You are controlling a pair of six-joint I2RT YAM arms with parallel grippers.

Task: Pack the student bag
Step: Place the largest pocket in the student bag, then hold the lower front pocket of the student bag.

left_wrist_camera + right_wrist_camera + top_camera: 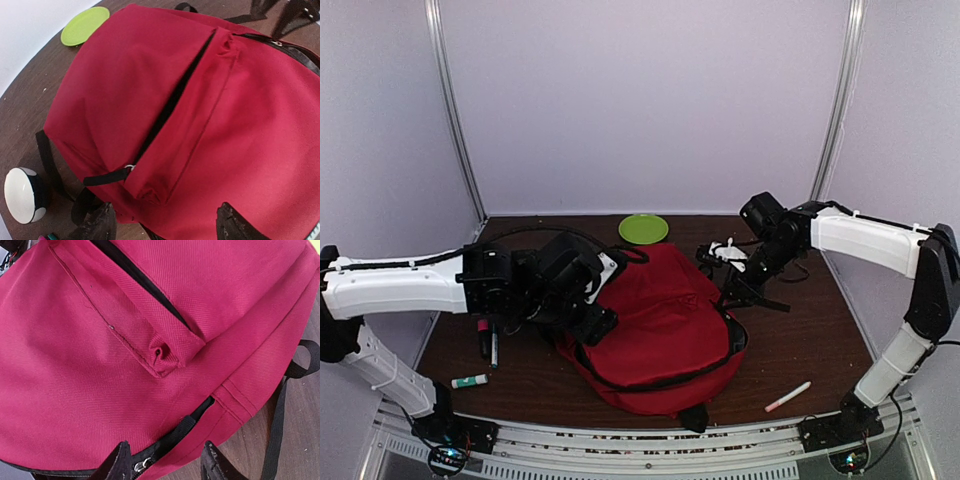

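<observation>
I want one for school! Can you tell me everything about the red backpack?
The red backpack is a big bag of woven-looking fabric, lying on the brown table between the two arms. It has black zippers and black straps trailing from its edges. Its front pocket is unzipped, showing a dark slit. The cloth looks soft and slightly wrinkled. The right gripper straddles a black zipper at the bag's edge; the left gripper hangs open over the other side of the bag.
</observation>
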